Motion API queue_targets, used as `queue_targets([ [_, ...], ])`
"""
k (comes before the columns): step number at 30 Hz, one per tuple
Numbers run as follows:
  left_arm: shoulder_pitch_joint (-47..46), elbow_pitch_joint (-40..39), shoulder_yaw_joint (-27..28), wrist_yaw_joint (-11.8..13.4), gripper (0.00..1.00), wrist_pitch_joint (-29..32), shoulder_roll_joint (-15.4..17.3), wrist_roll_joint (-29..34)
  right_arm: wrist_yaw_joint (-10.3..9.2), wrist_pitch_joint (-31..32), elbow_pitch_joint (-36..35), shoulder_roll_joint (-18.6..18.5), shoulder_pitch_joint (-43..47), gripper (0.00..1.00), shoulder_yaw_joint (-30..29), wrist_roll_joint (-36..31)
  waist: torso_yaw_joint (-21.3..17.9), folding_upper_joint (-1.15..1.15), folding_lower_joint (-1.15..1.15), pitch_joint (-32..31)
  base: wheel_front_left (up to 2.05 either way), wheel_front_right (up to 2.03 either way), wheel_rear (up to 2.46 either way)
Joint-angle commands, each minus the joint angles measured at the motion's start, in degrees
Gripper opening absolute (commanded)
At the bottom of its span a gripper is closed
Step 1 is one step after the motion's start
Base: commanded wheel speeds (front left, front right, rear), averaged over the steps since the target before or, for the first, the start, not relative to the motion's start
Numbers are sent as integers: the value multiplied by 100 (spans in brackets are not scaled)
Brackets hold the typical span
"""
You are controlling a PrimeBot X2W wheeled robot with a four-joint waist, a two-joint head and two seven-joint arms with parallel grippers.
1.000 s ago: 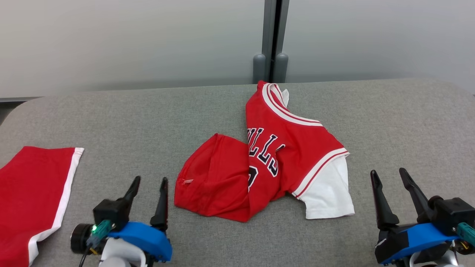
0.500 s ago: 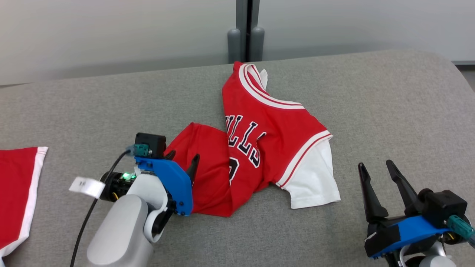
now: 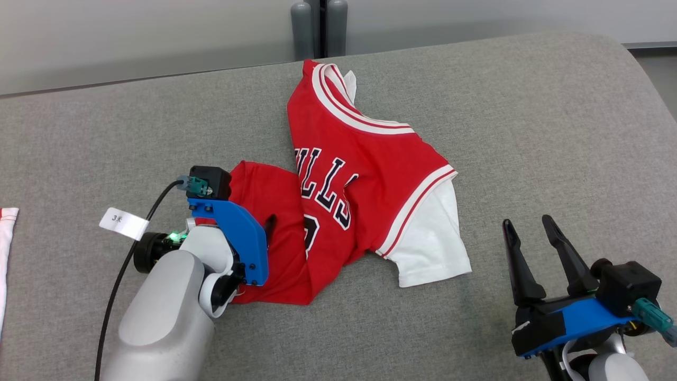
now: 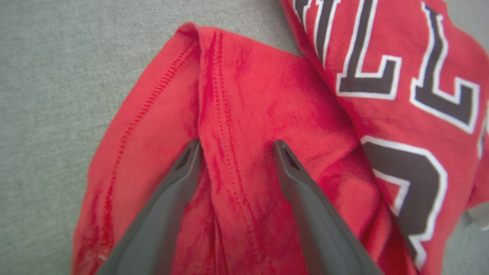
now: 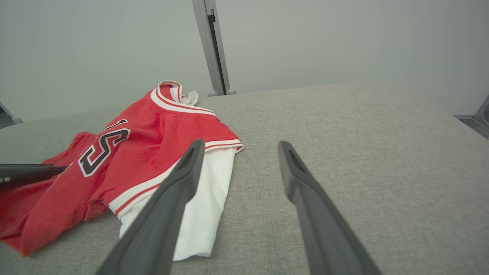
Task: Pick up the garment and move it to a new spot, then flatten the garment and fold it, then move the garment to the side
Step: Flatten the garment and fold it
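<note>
The jersey [image 3: 365, 174] lies crumpled about the middle of the grey counter [image 3: 529, 106], collar toward the far edge, a white sleeve [image 3: 433, 248] sticking out on its right. A fold runs through the chest, so the dark lettering is cut short and only part of a numeral shows below it. The jersey's lower left is a bunched red flap, partly covered in the head view by the left arm's blue mount [image 3: 238, 238].

From the head, the left end effector [image 4: 235, 147] is mostly hidden behind that mount; one dark finger [image 3: 270, 226] peeks out over the red flap. The left wrist view is clearer: the two fingers stand apart, straddling a stitched ridge in the flap, with nothing pinched between them. Whether the tips actually touch the cloth I cannot tell.

The right end effector [image 3: 527, 221] sits right of the white sleeve, well apart from it, fingers spread and empty above bare counter.

Far left of the jersey, a strip of white cloth [image 3: 6, 254] with a red corner is cut off by the edge of the head view. A white tag [image 3: 122, 223] on the left arm's cable bears a small 3 and one more character.
</note>
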Motion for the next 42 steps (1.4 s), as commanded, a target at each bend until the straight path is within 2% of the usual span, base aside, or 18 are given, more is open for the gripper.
queue_targets([
  [1,-69,28,-23,11,100,-18,6,-35,3,-34,16,0,-66,100,12,4,-2,0,-1,-4,0,0,0],
  [7,-40,16,-136,-35,100,-91,-39,-163,3,-46,34,0,-91,100,45,-7,-21,0,-1,-76,0,0,0],
  [8,-29,-13,-156,-37,59,-165,-45,-180,3,-38,32,0,-90,100,43,-12,-21,0,-1,-88,0,0,0],
  [9,-19,-39,-171,-43,0,-248,-50,-189,3,-30,29,0,-84,100,39,-18,-17,0,-1,-101,0,0,0],
  [15,70,-60,-292,-73,0,-480,-79,-372,3,28,-8,0,19,100,-12,-50,56,0,-1,-177,0,0,0],
  [20,-22,-366,-69,-81,0,-1192,-103,-645,3,92,-95,0,70,100,-74,-49,194,0,-1,-223,0,0,0],
  [25,-309,-664,140,-71,0,-1853,27,-648,3,133,-216,0,36,100,6,-11,218,0,-1,-157,0,0,0],
  [28,-584,-650,283,72,0,-2153,210,-520,3,121,-278,0,-68,100,97,18,130,0,-1,9,0,0,0],
  [35,-1050,-236,573,350,0,-2301,334,-600,3,17,-220,1,-72,100,78,132,-79,0,-1,325,0,0,0],
  [38,-1021,-234,571,305,0,-2342,275,-664,3,-27,-214,1,-28,100,9,141,-28,0,-1,372,0,0,0],
  [42,-822,-618,498,185,0,-2531,97,-797,3,-20,-236,0,-53,100,-109,113,197,0,-1,328,0,0,0],
])
